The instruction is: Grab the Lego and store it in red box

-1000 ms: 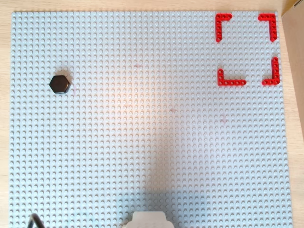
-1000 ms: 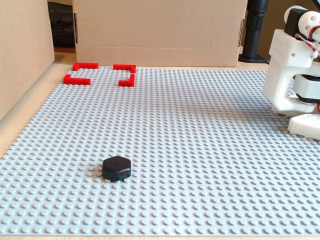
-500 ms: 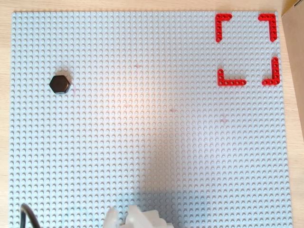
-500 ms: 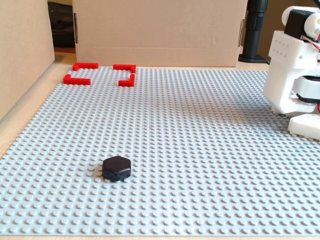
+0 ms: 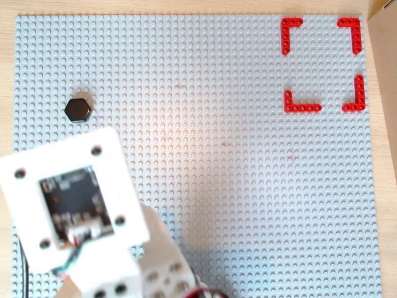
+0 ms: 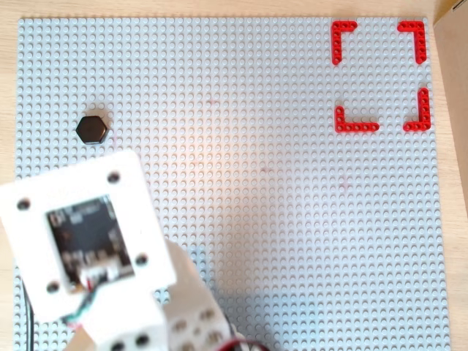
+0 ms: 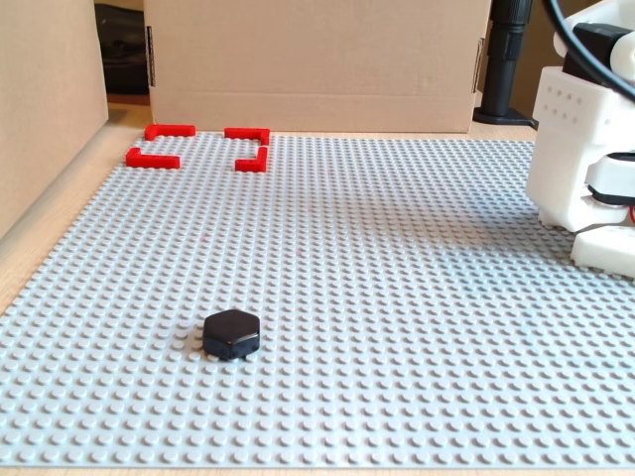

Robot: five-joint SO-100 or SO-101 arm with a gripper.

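Since the earlier frame the white arm [image 7: 585, 149] has shifted slightly right in the fixed view; the black Lego [image 7: 231, 333] lies unmoved on the grey baseplate [image 7: 397, 297], far from the red box [image 7: 198, 147]. In both overhead views the arm [image 5: 74, 205] covers the jaws, so their state I cannot tell; the Lego [image 5: 78, 110] sits free just above it, the red box [image 5: 322, 65] well apart.

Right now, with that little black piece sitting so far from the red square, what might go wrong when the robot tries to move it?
The Lego is low and flat-topped, so the hand might slip off its sides; the hand itself is hidden under the arm in both overhead views. The red box is only four flat corner pieces in the baseplate's opposite corner, so the piece could land on a corner or outside the outline after the long carry.
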